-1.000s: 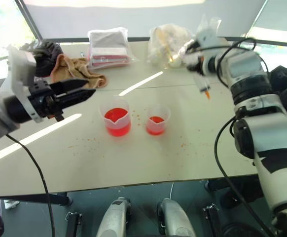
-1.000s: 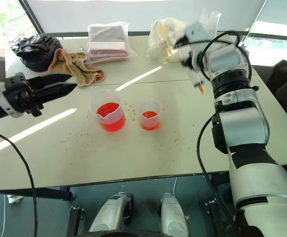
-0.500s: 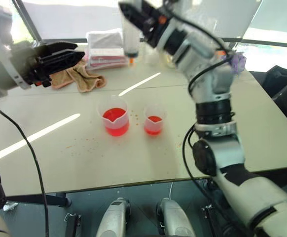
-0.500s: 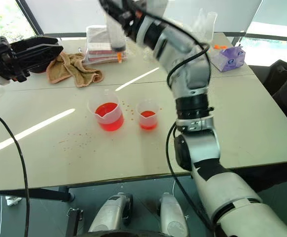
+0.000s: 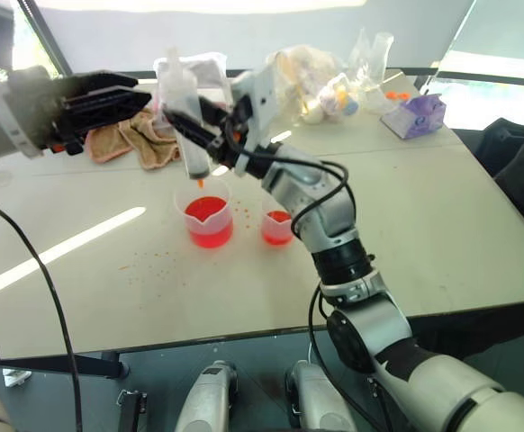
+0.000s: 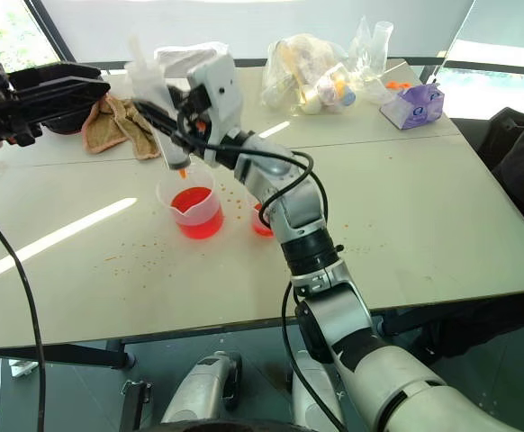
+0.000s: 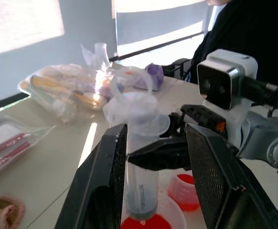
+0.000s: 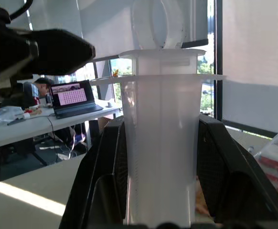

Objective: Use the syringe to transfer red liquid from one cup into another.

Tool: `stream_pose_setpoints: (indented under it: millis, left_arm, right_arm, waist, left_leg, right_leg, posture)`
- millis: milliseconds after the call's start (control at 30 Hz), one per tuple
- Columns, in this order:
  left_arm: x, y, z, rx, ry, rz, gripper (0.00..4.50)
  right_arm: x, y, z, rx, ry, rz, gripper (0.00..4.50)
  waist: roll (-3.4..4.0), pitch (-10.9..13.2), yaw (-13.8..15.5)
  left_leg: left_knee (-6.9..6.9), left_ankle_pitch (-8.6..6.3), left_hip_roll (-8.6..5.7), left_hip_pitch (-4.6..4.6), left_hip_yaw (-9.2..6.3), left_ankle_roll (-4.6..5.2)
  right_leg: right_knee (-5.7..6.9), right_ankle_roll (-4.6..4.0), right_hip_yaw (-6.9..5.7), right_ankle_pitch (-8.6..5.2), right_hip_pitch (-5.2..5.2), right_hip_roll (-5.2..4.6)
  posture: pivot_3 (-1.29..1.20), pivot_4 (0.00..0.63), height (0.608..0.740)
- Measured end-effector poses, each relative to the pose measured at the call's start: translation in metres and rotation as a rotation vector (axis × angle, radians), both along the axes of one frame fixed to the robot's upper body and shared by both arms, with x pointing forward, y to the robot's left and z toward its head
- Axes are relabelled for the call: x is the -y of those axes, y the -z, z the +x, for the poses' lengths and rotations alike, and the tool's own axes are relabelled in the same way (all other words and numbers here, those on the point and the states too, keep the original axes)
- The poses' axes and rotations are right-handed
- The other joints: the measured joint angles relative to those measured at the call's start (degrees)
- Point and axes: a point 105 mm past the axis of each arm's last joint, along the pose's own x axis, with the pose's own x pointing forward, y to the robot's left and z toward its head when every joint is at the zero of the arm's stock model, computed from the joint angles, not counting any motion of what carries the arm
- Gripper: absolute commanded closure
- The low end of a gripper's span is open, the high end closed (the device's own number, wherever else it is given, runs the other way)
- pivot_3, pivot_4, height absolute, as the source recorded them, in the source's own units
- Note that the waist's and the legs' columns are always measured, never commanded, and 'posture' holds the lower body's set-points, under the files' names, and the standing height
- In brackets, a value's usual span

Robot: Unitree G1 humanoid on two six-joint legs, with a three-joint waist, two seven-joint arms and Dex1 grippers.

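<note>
Clear syringe (image 5: 183,117), nearly upright, orange tip down above the larger spouted cup (image 5: 206,211), which holds red liquid (image 5: 208,223). Smaller cup (image 5: 278,222) just beside it, also part-filled. Droplets (image 5: 145,262) scattered nearby.

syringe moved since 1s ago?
Yes. The syringe, held by the right gripper, swung left from beyond the smaller cup to above the spouted cup.

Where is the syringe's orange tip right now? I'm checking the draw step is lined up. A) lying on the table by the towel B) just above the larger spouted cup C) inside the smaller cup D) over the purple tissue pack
B: the right claw holds the syringe nearly upright, its orange tip just above the red liquid in the larger spouted cup, not the smaller cup beside it.
</note>
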Motion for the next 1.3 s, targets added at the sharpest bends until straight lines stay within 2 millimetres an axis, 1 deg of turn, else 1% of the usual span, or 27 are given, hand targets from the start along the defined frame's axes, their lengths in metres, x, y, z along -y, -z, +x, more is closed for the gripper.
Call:
stream_pose_setpoints:
  millis: [233, 400, 467, 567, 733, 1000, 1133, 1233, 1300]
  left_arm:
    - [0.011, 0.006, 0.000, -0.020, 0.036, -0.004, 2.48]
    - [0.017, 0.012, 0.003, -0.039, 0.055, -0.001, 2.48]
    - [0.020, 0.018, 0.008, -0.046, 0.054, 0.012, 2.48]
    - [0.025, 0.025, 0.019, -0.038, 0.046, 0.023, 2.48]
    - [0.036, 0.033, 0.031, -0.022, 0.052, 0.037, 2.48]
    - [0.040, 0.040, 0.037, -0.031, 0.048, 0.019, 2.48]
    - [0.041, 0.052, 0.037, -0.051, 0.039, 0.022, 2.48]
    - [0.041, 0.056, 0.037, -0.058, 0.030, 0.022, 2.48]
    - [0.041, 0.056, 0.036, -0.057, 0.028, 0.021, 3.04]
  right_arm:
    - [-0.004, 0.012, -0.003, 0.042, 0.013, -0.040, 3.11]
    - [-0.004, 0.011, -0.004, 0.053, 0.013, -0.041, 3.11]
    - [-0.004, 0.012, -0.004, 0.052, 0.014, -0.042, 3.11]
    - [-0.001, 0.020, -0.002, 0.036, 0.028, -0.054, 3.11]
    - [-0.001, 0.031, 0.002, 0.017, 0.039, -0.083, 3.11]
    - [0.002, 0.038, 0.004, 0.006, 0.053, -0.088, 3.11]
    - [0.002, 0.049, 0.004, -0.018, 0.051, -0.105, 3.11]
    - [0.001, 0.053, 0.004, -0.025, 0.049, -0.112, 3.11]
    - [0.001, 0.053, 0.004, -0.022, 0.051, -0.113, 3.11]
  waist:
    - [0.00, 0.0, 0.0]
    - [0.00, 0.0, 0.0]
    - [0.00, 0.0, 0.0]
    - [-0.02, 0.0, 0.2]
    - [-0.02, 0.0, 0.0]
    - [-0.02, 0.0, 0.0]
    - [-0.02, 0.0, 0.0]
    - [-0.02, 0.0, 0.0]
    - [-0.02, 0.0, 0.0]
  left_leg:
    - [0.01, 0.01, 0.00, 0.00, 0.00, -0.01]
    - [-0.01, 0.02, 0.00, 0.01, -0.02, -0.03]
    - [-0.01, 0.02, 0.00, 0.01, -0.03, -0.04]
    - [0.02, 0.03, -0.01, 0.01, -0.05, -0.05]
    - [-0.01, 0.03, 0.00, 0.01, -0.05, -0.05]
    - [-0.01, 0.03, 0.01, 0.01, -0.04, -0.05]
    - [-0.01, 0.03, 0.01, 0.01, -0.05, -0.05]
    - [0.01, 0.03, 0.01, 0.00, -0.06, -0.05]
    - [0.01, 0.04, 0.01, 0.01, -0.06, -0.06]
  right_leg:
    - [0.00, 0.00, 0.02, 0.00, 0.00, -0.01]
    - [0.01, 0.00, 0.02, 0.00, 0.00, -0.01]
    - [0.01, 0.00, 0.02, 0.00, 0.01, 0.00]
    - [0.00, 0.00, 0.02, 0.00, 0.04, 0.03]
    - [0.01, 0.00, 0.02, 0.00, 0.02, 0.05]
    - [0.02, 0.00, 0.02, 0.00, 0.01, 0.05]
    - [0.02, 0.00, 0.04, 0.00, 0.01, 0.02]
    - [0.02, 0.00, 0.05, 0.00, 0.01, 0.02]
    - [0.02, 0.00, 0.04, 0.00, 0.01, 0.03]
  posture:
    - [0.00, 0.150, 0.736]
    - [0.00, 0.150, 0.736]
    - [0.00, 0.150, 0.736]
    - [0.00, 0.150, 0.736]
    - [0.00, 0.150, 0.736]
    - [0.00, 0.150, 0.736]
    - [0.00, 0.150, 0.736]
    - [0.00, 0.150, 0.736]
    - [0.00, 0.150, 0.736]
